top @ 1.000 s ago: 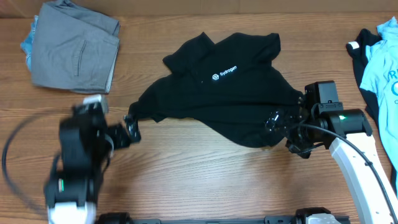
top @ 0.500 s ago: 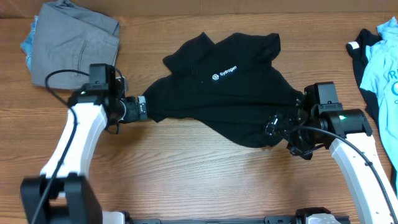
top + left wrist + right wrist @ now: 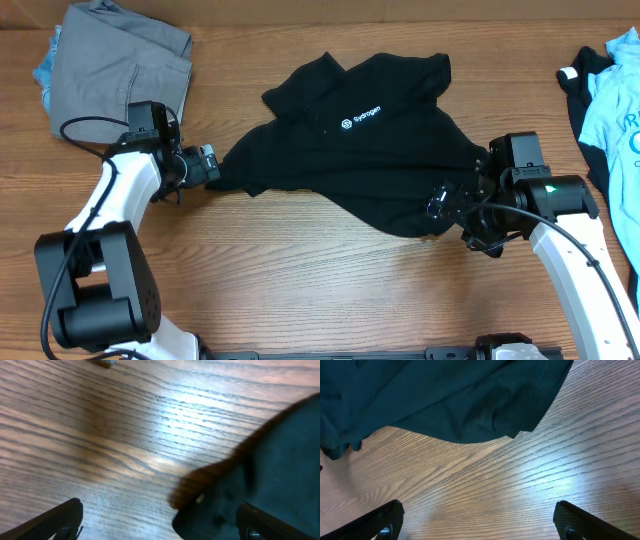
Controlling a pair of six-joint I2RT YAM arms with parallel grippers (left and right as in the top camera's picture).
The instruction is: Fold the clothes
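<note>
Lowered toward the table, the left gripper [image 3: 209, 163] gapes at the black T-shirt [image 3: 370, 150] sleeve tip; the right gripper [image 3: 442, 205], fingers apart, stays by its right hem.

Right pincer [image 3: 480, 521] spread wide over the wooden desk [image 3: 530, 480]; just ahead, rumpled black T-shirt [image 3: 445, 395] hem, clear of both fingers.

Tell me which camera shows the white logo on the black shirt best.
Overhead. The black T-shirt lies in view, its white logo facing up near the collar. The left wrist shows only a blurred dark corner of it, the right wrist only an edge; neither shows the logo.
</note>
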